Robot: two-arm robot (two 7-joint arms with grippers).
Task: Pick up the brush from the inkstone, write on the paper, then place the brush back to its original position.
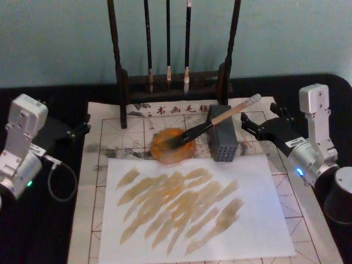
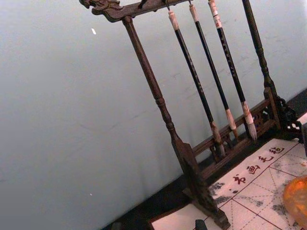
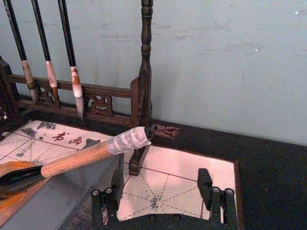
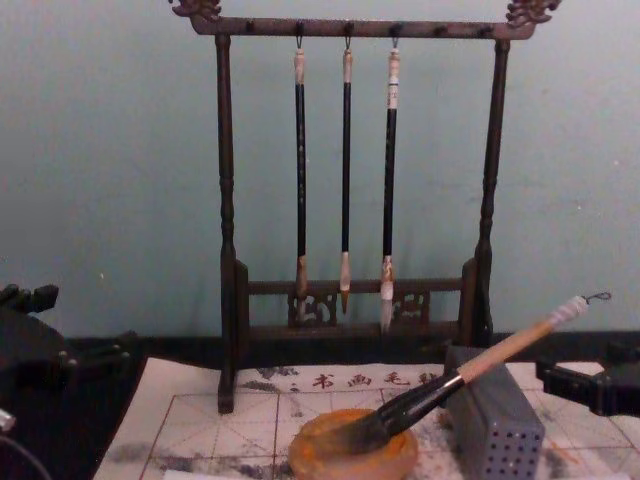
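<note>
The brush [image 1: 220, 119] lies at a slant, its dark bristles resting in the round orange-brown inkstone [image 1: 171, 147] and its tan handle leaning on a grey perforated block [image 1: 222, 141]. The same brush [image 3: 81, 160] passes close in front of my right gripper [image 3: 160, 191] in the right wrist view. My right gripper [image 1: 263, 123] hovers open just right of the handle's white end, holding nothing. The red-gridded paper [image 1: 91, 212] covers the middle of the table, with a white sheet [image 1: 258, 220] bearing tan strokes on top. Off the paper's left edge, my left gripper [image 1: 81, 125] stays open and empty.
A dark wooden brush rack [image 1: 122, 82] with three thin hanging brushes [image 4: 345, 180] stands at the back of the paper, behind the inkstone. The table around the paper is black. A cable [image 1: 60, 176] loops beside my left arm.
</note>
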